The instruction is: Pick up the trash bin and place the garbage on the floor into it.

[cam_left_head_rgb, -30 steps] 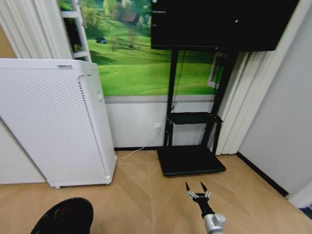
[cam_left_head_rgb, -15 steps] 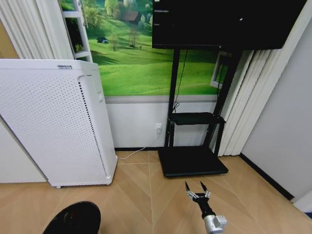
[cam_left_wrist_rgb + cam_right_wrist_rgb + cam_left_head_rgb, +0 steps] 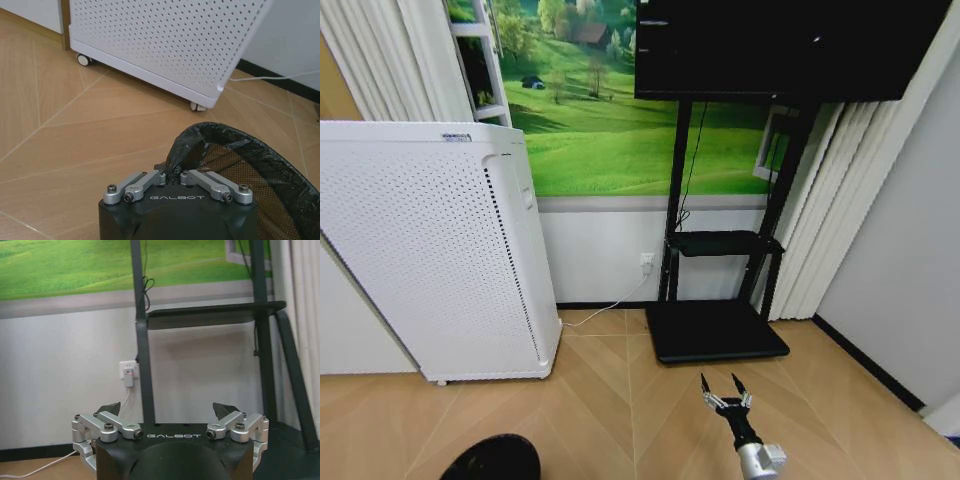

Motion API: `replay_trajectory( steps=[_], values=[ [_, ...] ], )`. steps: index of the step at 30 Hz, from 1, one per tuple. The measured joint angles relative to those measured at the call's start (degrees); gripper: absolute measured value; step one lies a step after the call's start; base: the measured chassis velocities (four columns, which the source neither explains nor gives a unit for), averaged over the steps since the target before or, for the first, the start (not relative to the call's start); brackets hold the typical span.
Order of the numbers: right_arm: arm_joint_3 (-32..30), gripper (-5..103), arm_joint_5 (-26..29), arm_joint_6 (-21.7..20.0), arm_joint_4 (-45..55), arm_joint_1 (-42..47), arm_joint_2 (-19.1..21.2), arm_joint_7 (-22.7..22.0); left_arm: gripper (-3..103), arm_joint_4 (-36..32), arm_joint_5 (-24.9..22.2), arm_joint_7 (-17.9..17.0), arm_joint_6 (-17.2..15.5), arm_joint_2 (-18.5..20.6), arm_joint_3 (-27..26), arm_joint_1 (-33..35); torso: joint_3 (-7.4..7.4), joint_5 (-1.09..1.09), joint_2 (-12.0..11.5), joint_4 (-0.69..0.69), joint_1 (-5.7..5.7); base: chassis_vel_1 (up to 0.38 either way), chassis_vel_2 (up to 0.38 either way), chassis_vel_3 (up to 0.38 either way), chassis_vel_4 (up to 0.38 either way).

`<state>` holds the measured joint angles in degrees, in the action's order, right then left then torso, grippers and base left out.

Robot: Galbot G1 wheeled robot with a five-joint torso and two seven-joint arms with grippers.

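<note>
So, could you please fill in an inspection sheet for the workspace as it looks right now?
Surface: light wooden herringbone floor, bare where seen.
Job's things: small round black plastic trash bin with black liner, held at its rim; garbage: nothing seen.
Clutter: nothing seen.
Grippers: left gripper fingers shut on the bin rim; right gripper open, above the floor, holding nothing.
Cables: white cord from wall socket towards the appliance.
Surroundings: tall white perforated appliance on castors, black TV stand, green meadow mural.

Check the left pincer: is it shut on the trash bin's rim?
Shut. In the left wrist view, the left pincer pinches the bag-lined rim of the trash bin, fingers closed together.
</note>
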<state>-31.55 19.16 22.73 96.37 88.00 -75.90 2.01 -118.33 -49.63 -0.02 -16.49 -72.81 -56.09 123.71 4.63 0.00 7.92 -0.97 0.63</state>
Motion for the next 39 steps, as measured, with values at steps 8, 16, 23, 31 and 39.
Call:
replay_trajectory(
  steps=[8, 16, 23, 31, 39],
  values=[
    [-0.2, 100, -0.7, 0.4, -0.1, -0.8, 0.4, -2.1, 6, -0.5, 3.3, 0.1, -0.8, -0.1, 0.3, 1.0, 0.00, 0.00, 0.0, 0.00, 0.00, 0.000, 0.000, 0.000, 0.000],
    [-0.3, 100, -1.0, 1.0, -0.1, 0.2, 0.0, -2.1, 8, 2.0, 4.2, -0.3, -0.1, 0.3, -1.5, 0.9, 0.00, 0.00, 0.0, 0.00, 0.00, 0.000, 0.000, 0.000, 0.000],
    [0.0, 100, -1.0, 0.9, -0.2, -0.2, 0.2, -2.0, 35, 3.4, 5.0, -0.2, 0.3, 0.3, -0.9, 0.5, 0.00, -0.01, 0.0, 0.00, 0.00, 0.000, 0.000, 0.000, 0.000],
    [1.1, 100, -0.9, -0.1, -0.2, -2.0, 0.7, -2.3, 68, 2.6, 4.7, 0.9, 1.9, -0.3, -2.5, 4.0, 0.00, 0.00, 0.0, 0.01, 0.00, 0.000, 0.000, 0.000, 0.000],
    [2.0, 100, -1.4, -0.8, -0.7, -2.9, 0.3, -2.8, 94, 3.1, 4.0, 1.4, 4.3, -1.1, -6.6, 5.2, 0.00, 0.00, 0.0, 0.00, 0.00, 0.000, 0.000, 0.000, 0.000]
  ],
)
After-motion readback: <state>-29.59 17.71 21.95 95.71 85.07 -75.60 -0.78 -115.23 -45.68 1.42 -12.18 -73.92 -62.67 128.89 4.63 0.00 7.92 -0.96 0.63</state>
